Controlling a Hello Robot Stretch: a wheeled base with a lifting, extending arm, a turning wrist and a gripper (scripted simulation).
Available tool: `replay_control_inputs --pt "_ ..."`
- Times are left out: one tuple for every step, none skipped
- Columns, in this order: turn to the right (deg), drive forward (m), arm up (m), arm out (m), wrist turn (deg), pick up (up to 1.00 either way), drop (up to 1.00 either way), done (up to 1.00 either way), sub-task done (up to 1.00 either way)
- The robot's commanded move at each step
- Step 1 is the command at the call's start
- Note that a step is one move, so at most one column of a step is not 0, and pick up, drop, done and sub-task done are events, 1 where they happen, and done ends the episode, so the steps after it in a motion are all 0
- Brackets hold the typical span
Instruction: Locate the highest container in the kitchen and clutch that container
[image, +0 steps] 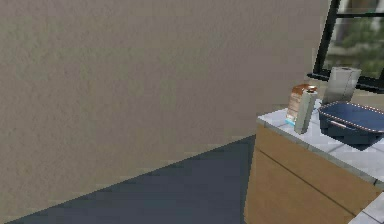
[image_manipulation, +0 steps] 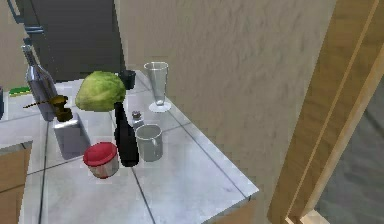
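Note:
A tiled countertop (image_manipulation: 190, 175) carries several containers. A tall clear glass (image_manipulation: 157, 85) stands near its far edge by the wall. In front of it are a dark bottle (image_manipulation: 126, 138), a grey cup (image_manipulation: 149, 143) and a jar with a red lid (image_manipulation: 100, 158). A tall grey bottle (image_manipulation: 38, 80) rises at the arm side view's left. In the forward view, a second counter (image: 300, 140) at the right holds a paper towel roll (image: 343, 83), a slim pale container (image: 306, 115) and a dark blue pan (image: 352, 120).
A green lettuce (image_manipulation: 101, 91) sits on the counter with a grey box (image_manipulation: 70, 135) and a small dark mug (image_manipulation: 128, 78). A loaf of bread (image: 301, 98) stands under the window (image: 355, 35). A wooden door frame (image_manipulation: 325, 120) rises at right. Dark floor (image: 170, 190) lies ahead.

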Motion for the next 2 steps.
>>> replay_control_inputs --pt "0.0 0.00 0.50 0.00 0.0 0.00 0.00 0.00 0.00" --pt "0.0 0.00 0.38 0.00 0.0 0.00 0.00 0.00 0.00"
